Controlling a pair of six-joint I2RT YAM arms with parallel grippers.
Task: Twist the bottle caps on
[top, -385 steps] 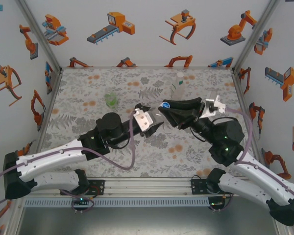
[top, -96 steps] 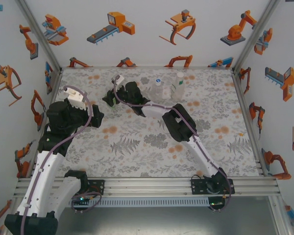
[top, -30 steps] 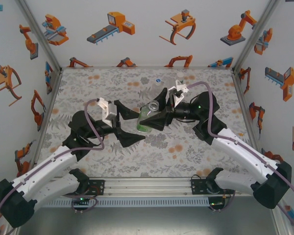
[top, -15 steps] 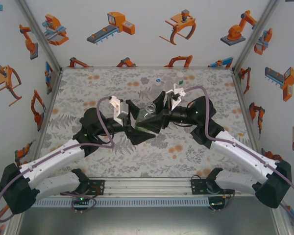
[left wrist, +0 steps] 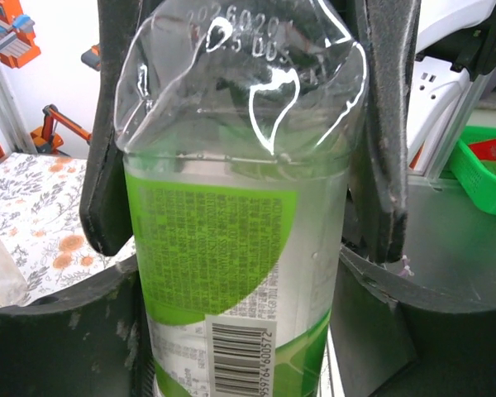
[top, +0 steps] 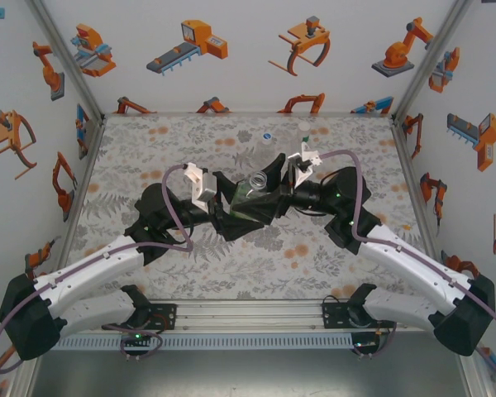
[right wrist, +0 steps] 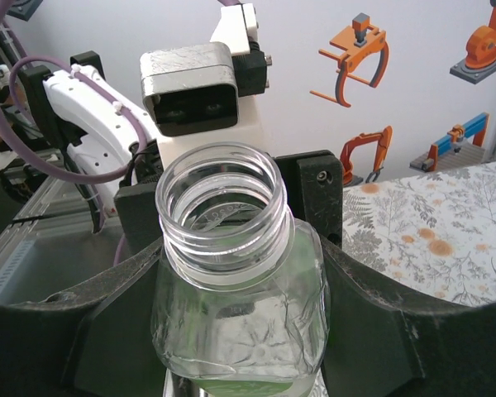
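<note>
left pincer: pinching green-label bottle; black fingers pressed on both sides of the body, and the clear part past the label looks creased
right pincer: pinching the same bottle at the shoulder, just under the neck
bottle position: held above the table mid-workspace, between the two pincers, tilted with the mouth toward the back in top view
bottle mouth: open, threads showing, rim faces the right wrist camera
label: green and white, small print, barcode at the bottom edge of the left wrist view
blue cap: on a clear bottle at the back of the table, well apart from both pincers
second clear bottle: just right of the capped one, partly behind the right arm; too small to tell if it is capped
arms: both reach in from the near edge and meet at the centre
table surface: grey leaf pattern with orange flowers
walls: white with orange robot-arm pictures
</note>
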